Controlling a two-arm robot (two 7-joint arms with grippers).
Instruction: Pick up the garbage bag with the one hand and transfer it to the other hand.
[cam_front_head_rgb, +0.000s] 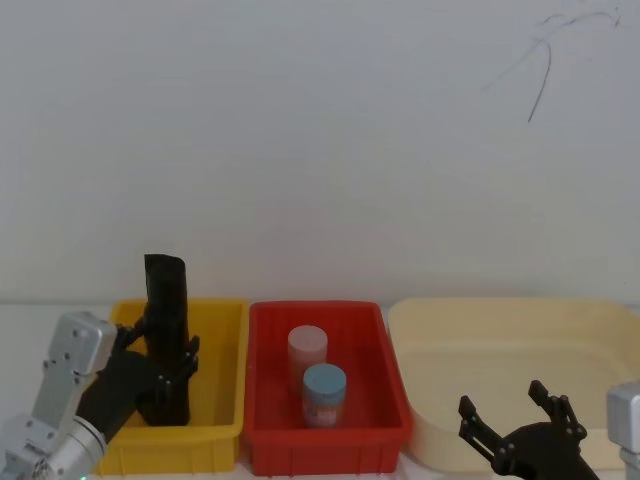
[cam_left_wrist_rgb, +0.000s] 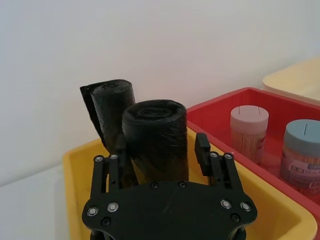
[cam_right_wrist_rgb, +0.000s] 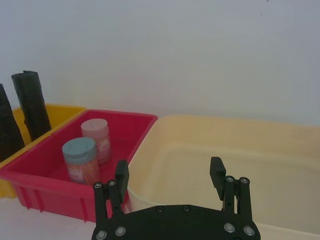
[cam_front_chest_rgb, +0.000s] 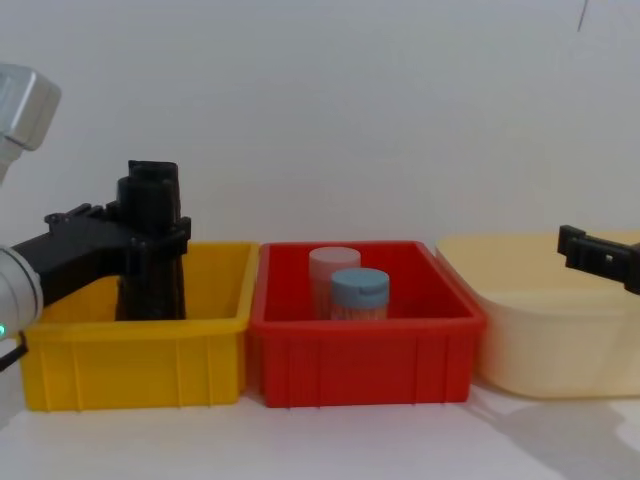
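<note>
The left pincer (cam_left_wrist_rgb: 161, 146) reaches down into the yellow bin (cam_front_head_rgb: 170, 452), which stands at the left end of a row of three containers on the table (cam_front_chest_rgb: 350, 440). Its two fingers (cam_left_wrist_rgb: 202, 149) stand apart, one on each side of the garbage bag (cam_left_wrist_rgb: 155, 125). The bag is a thick black roll standing upright inside that bin. In the left wrist view one finger lies just against the roll's side, and a sliver of yellow shows between the other finger and the roll (so the pincer is open around it, not clamped). A slimmer black roll (cam_left_wrist_rgb: 107, 107) stands just behind the thick one, leaning a little, in the same bin.

The red bin (cam_front_head_rgb: 325, 455) sits in the middle, touching or nearly touching the yellow one. It holds a pink-lidded jar (cam_front_head_rgb: 307, 352) and, just in front of it, a blue-capped jar (cam_front_head_rgb: 324, 392), both upright.

The cream tub (cam_front_head_rgb: 500, 320) is at the right end. The right pincer (cam_right_wrist_rgb: 169, 175) hovers at the tub's near side, well apart from the rolls. Its fingers are spread wide and hold nothing.
</note>
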